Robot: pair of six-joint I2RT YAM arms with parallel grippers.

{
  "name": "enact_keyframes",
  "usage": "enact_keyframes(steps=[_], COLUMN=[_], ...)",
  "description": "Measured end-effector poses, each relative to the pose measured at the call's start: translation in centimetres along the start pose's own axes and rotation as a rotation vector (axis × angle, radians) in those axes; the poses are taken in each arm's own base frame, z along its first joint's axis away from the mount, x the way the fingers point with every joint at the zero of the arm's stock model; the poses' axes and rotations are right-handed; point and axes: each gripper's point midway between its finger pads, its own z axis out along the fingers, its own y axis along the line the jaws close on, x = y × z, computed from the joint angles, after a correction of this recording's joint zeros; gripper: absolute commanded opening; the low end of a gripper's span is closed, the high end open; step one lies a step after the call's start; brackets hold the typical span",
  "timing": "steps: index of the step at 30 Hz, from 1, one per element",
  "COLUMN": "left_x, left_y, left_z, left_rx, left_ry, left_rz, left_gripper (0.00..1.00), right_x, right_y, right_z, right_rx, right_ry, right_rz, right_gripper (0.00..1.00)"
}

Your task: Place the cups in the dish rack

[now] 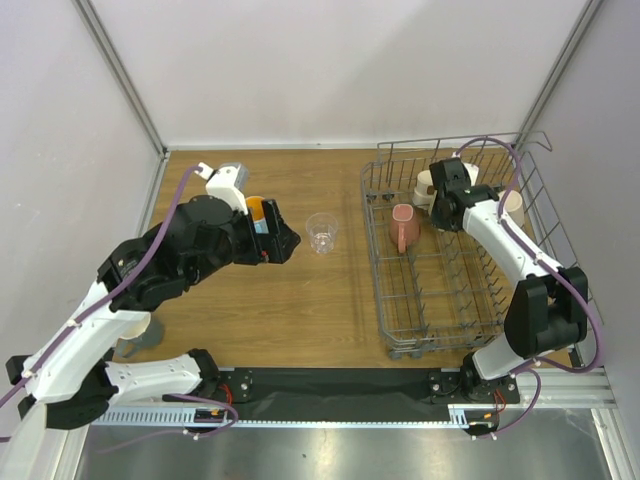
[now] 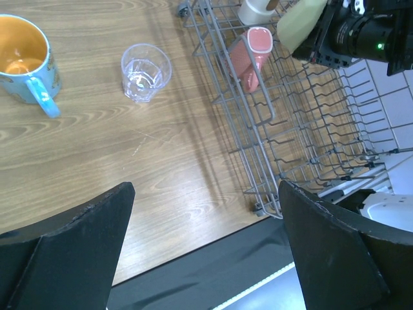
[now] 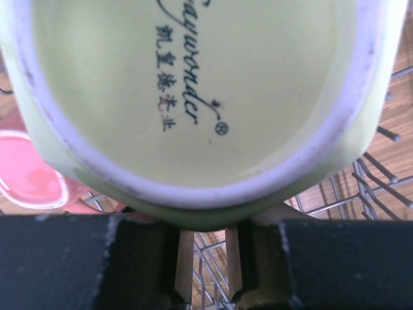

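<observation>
My right gripper (image 1: pixel 438 203) is shut on a yellow-cream cup (image 3: pixel 193 97) and holds it over the far part of the grey wire dish rack (image 1: pixel 465 300). The cup's base fills the right wrist view. A pink cup (image 1: pixel 404 227) lies in the rack, with a cream cup (image 1: pixel 425 184) behind it and a beige cup (image 1: pixel 513 209) at the right side. My left gripper (image 1: pixel 285 243) is open and empty above the table. A blue cup with an orange inside (image 2: pixel 26 58) and a clear glass (image 2: pixel 146 71) stand on the wood left of the rack.
A grey-blue cup (image 1: pixel 140 336) stands near the table's front left corner, partly under my left arm. A black strip (image 1: pixel 330 384) runs along the near edge. White walls close in the back and both sides.
</observation>
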Motion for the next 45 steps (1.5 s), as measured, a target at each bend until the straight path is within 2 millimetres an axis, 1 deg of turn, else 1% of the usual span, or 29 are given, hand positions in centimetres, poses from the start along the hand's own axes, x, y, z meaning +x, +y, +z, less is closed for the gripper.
enact_keyframes(steps=[3, 8, 12, 17, 19, 22, 25, 26, 28, 29, 34, 35, 38, 45], left_x=[-0.2, -0.6, -0.8, -0.6, -0.6, -0.6, -0.5, -0.4, -0.3, -0.2, 0.0, 0.0, 0.1, 0.4], left_y=[0.3, 0.3, 0.1, 0.1, 0.0, 0.0, 0.1, 0.1, 0.0, 0.0, -0.2, -0.2, -0.3, -0.6], left_z=[0.1, 0.0, 0.1, 0.4, 0.5, 0.6, 0.8, 0.8, 0.9, 1.0, 1.1, 1.2, 1.1, 1.2], left_rx=[-0.008, -0.009, -0.006, -0.007, -0.008, -0.010, -0.013, -0.013, -0.012, -0.010, -0.005, -0.004, 0.003, 0.015], left_ry=[-0.005, -0.005, 0.003, 0.024, 0.030, 0.035, 0.041, 0.043, 0.052, 0.056, 0.067, 0.069, 0.074, 0.088], left_rz=[0.003, 0.009, 0.017, 0.028, 0.030, 0.035, 0.036, 0.036, 0.037, 0.036, 0.036, 0.035, 0.028, 0.006], left_gripper=[1.00, 1.00, 1.00, 1.00, 0.99, 1.00, 1.00, 1.00, 1.00, 1.00, 1.00, 1.00, 1.00, 1.00], right_x=[0.6, 0.9, 1.7, 3.6, 4.2, 4.2, 4.3, 4.4, 4.4, 4.4, 4.4, 4.4, 4.3, 4.5], right_y=[-0.1, 0.0, -0.3, -0.6, -0.6, -0.6, -0.5, -0.5, -0.5, -0.5, -0.5, -0.4, 0.0, 0.9], right_z=[0.2, 0.9, 2.4, 4.6, 5.1, 5.4, 5.5, 5.6, 5.7, 5.7, 5.8, 5.8, 5.8, 5.7], right_rx=[0.002, -0.002, 0.007, 0.032, 0.036, 0.036, 0.037, 0.037, 0.040, 0.042, 0.041, 0.037, 0.018, -0.021], right_ry=[0.016, 0.012, 0.042, 0.095, 0.111, 0.110, 0.112, 0.113, 0.114, 0.114, 0.112, 0.111, 0.110, 0.123], right_rz=[-0.006, -0.001, 0.003, -0.009, -0.014, -0.014, -0.015, -0.015, -0.016, -0.016, -0.015, -0.015, -0.012, -0.013], right_gripper=[0.00, 0.00, 0.00, 0.00, 0.00, 0.01, 0.07, 0.13, 0.19, 0.25, 0.41, 0.48, 0.57, 0.66])
